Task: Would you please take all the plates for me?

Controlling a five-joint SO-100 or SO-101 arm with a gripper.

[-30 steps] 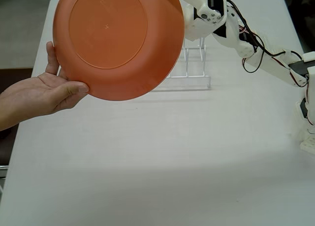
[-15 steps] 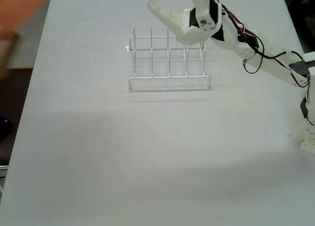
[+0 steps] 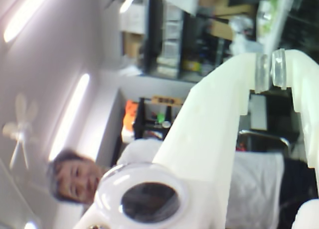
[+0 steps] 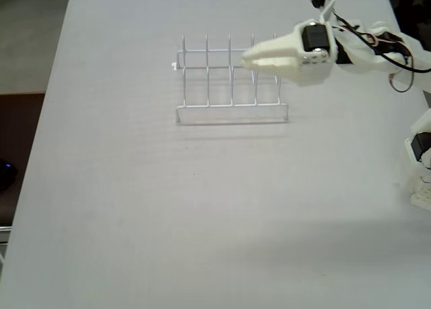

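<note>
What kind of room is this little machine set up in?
Most likely a lab or workshop, not a kitchen. The arm's end effector hangs over an empty white wire rack on a plain white table. The wrist view shows cluttered shelves, ceiling strip lights and a watching person.

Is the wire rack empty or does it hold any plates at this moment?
Empty. In the fixed view, the rack shows only bare white wires, table visible through every slot.

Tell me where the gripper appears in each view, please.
Fixed view: gripper at upper right, closed, tips over the white wire rack.
Wrist view: gripper at upper right, closed, with the room behind; no rack visible.
Shared landmark: only the gripper itself.
</note>
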